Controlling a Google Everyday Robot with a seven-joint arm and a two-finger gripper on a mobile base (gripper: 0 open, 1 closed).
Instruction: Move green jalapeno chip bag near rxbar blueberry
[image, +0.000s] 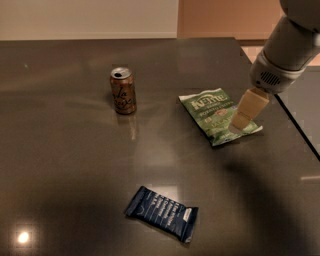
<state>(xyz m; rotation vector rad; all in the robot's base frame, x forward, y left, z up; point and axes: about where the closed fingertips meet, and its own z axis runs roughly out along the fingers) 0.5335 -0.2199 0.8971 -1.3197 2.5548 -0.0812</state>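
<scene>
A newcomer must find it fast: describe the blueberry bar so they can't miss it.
Start at the dark table; the claw hangs over the green chip bag at the right. The rxbar blueberry lies alone in the foreground, nearer the camera than the can. It is the only flat navy wrapper with white text.

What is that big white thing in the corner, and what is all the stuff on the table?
That is a robot's arm, seen by one camera looking down at a dark table. The beige piece at its end is the gripper, the robot's "hand". It is at the right edge of the green jalapeno chip bag, which lies flat. Also there: a brown-gold drink can standing to the left, and the rxbar blueberry, a dark blue bar nearer the camera. Nothing is lifted.
</scene>
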